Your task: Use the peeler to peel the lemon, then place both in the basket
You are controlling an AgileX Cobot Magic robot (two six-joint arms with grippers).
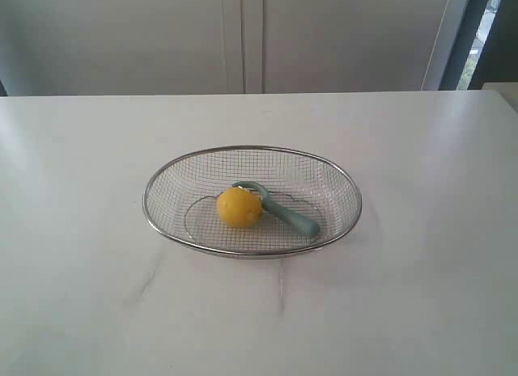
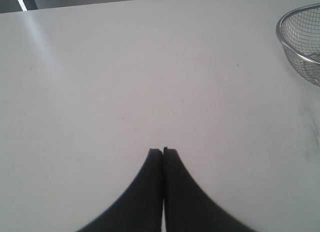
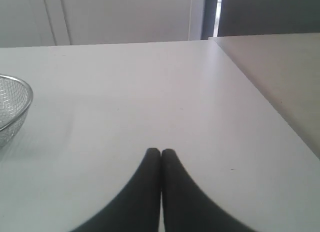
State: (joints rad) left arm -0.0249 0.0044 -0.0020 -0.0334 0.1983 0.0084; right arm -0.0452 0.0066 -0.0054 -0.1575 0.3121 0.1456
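The yellow lemon (image 1: 239,207) lies inside the silver wire-mesh basket (image 1: 160,182) in the middle of the white table. The teal-handled peeler (image 1: 289,216) rests in the basket too, its curved head against the lemon's far side. Neither arm shows in the exterior view. My left gripper (image 2: 162,151) is shut with nothing between its black fingers, above bare table, with the basket's rim (image 2: 295,15) off to one side. My right gripper (image 3: 160,152) is likewise shut and empty over bare table, the basket's rim (image 3: 22,87) at the picture's edge.
The white table (image 1: 89,295) stretches all round the basket. A second, beige surface (image 3: 280,77) adjoins the table's edge on the right arm's side. Pale cabinet doors (image 1: 243,36) stand behind the table.
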